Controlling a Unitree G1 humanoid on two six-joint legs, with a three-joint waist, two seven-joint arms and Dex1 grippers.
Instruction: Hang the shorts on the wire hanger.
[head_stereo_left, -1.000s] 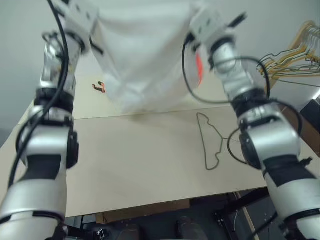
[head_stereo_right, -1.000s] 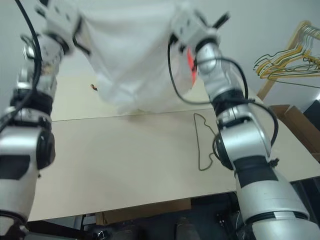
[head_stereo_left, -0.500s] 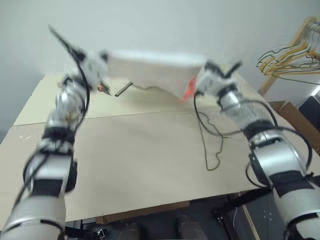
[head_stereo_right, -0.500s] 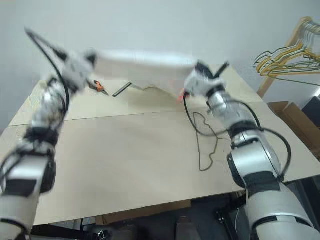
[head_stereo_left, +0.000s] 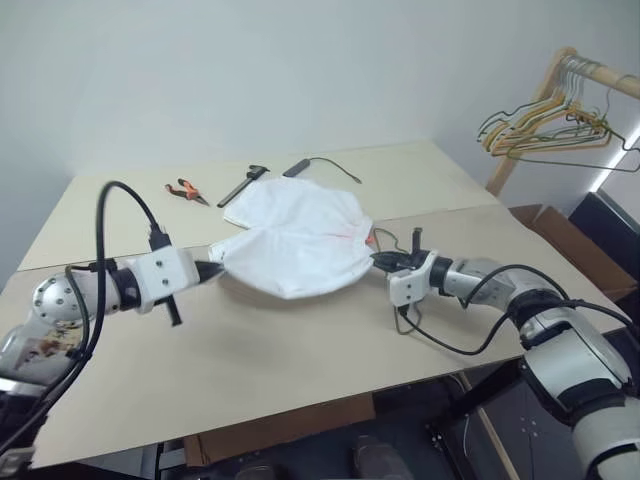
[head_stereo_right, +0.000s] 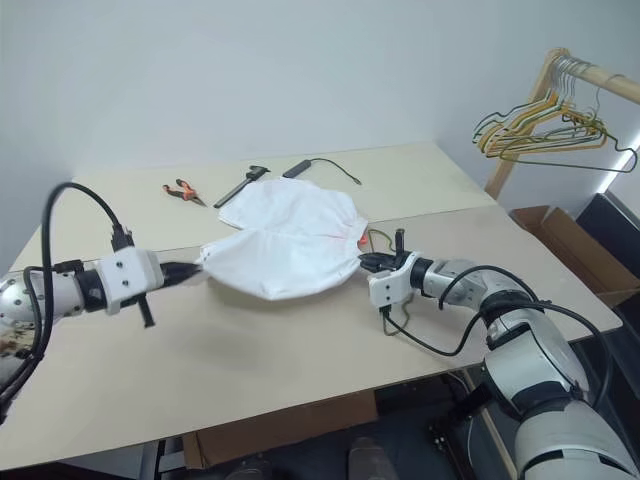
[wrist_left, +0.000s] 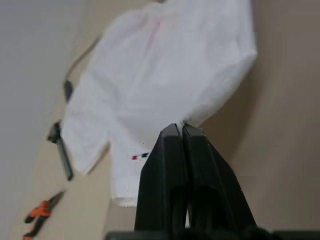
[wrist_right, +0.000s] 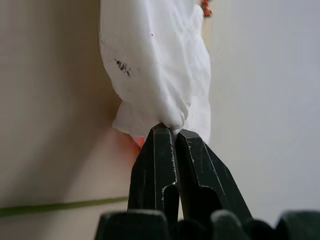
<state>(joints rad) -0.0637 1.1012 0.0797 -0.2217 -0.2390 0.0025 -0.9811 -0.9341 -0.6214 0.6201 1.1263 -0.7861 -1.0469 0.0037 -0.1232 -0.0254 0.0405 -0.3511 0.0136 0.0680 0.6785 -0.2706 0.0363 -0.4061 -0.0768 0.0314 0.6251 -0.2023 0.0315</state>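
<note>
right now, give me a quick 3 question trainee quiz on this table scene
1. True or false: both hands are shut on the shorts.
2. Which tool on the table has orange handles? A) pliers B) scissors C) screwdriver
3. Fill in: the bunch of hangers hangs from a wooden ____.

Key:
1. True; the left hand and the right hand each pinch one side of the cloth.
2. A
3. rail

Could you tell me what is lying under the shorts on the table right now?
A bit of the wire hanger shows beside the right gripper; whatever lies beneath the shorts is covered.
</note>
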